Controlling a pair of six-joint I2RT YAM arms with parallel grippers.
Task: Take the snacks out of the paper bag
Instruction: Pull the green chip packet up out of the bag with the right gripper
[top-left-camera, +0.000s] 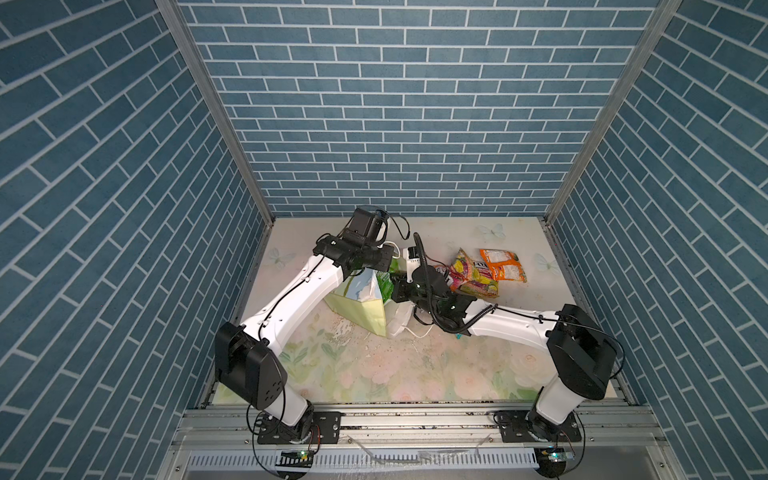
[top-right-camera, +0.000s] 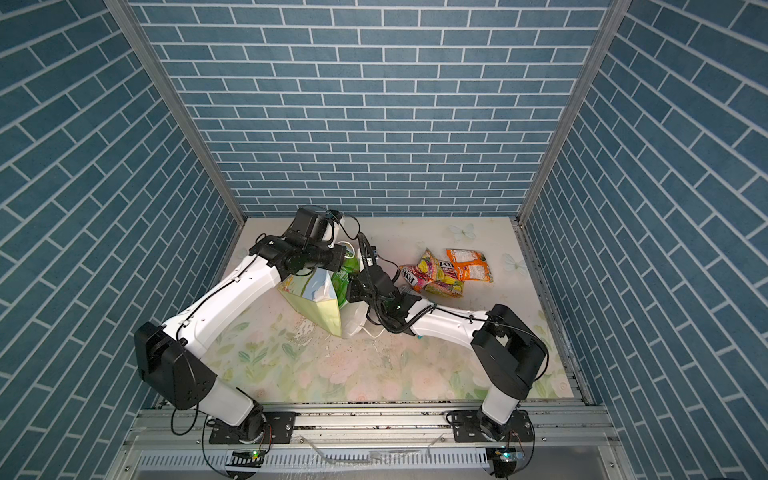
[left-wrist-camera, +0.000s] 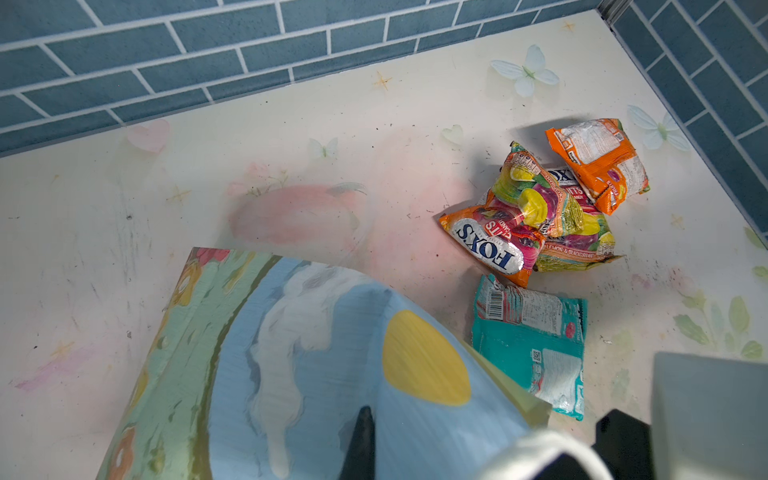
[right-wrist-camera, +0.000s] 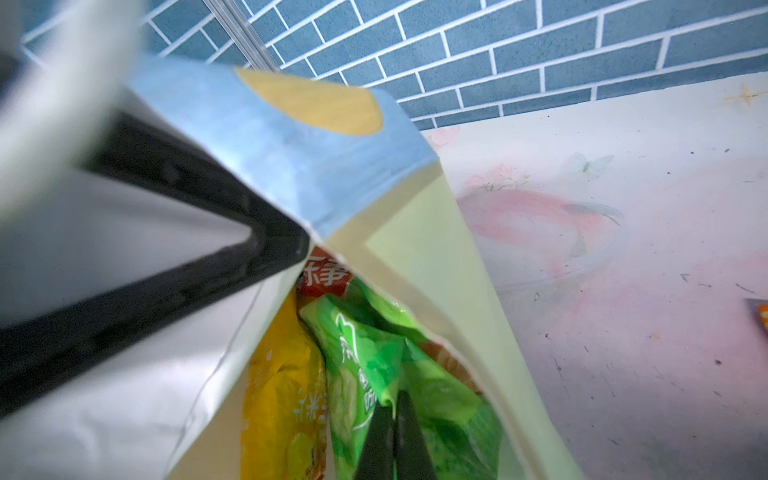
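The green packet (right-wrist-camera: 374, 357), clamped by the right gripper (right-wrist-camera: 395, 419) at the mouth of the paper bag (top-left-camera: 359, 309) in the centre of both top views, is best drawn out slowly toward the right while the rim is pinned by the clenched left gripper (left-wrist-camera: 365, 424).

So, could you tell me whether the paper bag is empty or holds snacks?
Not empty: in the right wrist view, a green packet and a yellow packet lie inside the paper bag.
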